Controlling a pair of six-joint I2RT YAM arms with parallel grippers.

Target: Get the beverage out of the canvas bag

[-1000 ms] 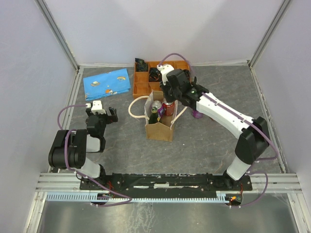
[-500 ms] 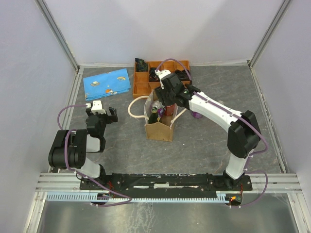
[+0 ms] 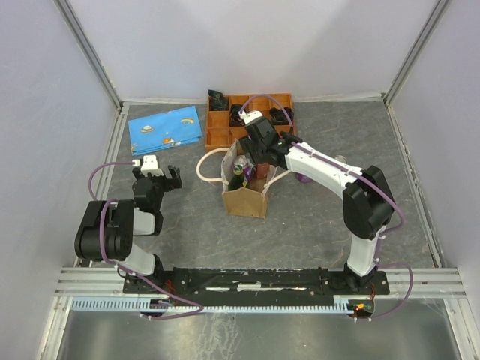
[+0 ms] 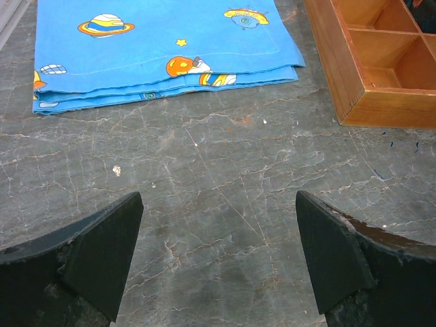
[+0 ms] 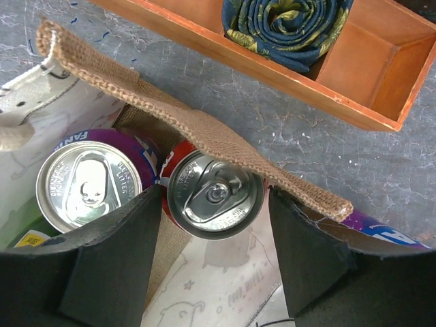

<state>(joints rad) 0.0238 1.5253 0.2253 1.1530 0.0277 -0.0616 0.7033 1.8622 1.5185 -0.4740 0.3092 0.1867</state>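
1 red can (image 5: 215, 194) betw. spread jaws of right gripper (image 5: 212, 197); risk: jaw snags canvas bag (image 5: 204, 136) rim, bag tips on lift.

You have 1 canvas bag (image 3: 246, 199) at the centre of the top view, with 2 rope handles (image 3: 204, 169); in the right wrist view you can count 2 upright cans inside it, 1 purple can (image 5: 88, 184) at left and 1 red can (image 5: 214, 194) at centre; 1 green-labelled thing (image 5: 17, 235) at the lower left edge is too hidden to name; 1 second purple can (image 5: 381, 228) sits outside the bag at lower right; you also have 1 folded blue cloth (image 3: 165, 127) at upper left, 1 orange-brown tray (image 3: 217, 124) at upper centre, and 1 rolled patterned tie (image 5: 289, 24) in it.
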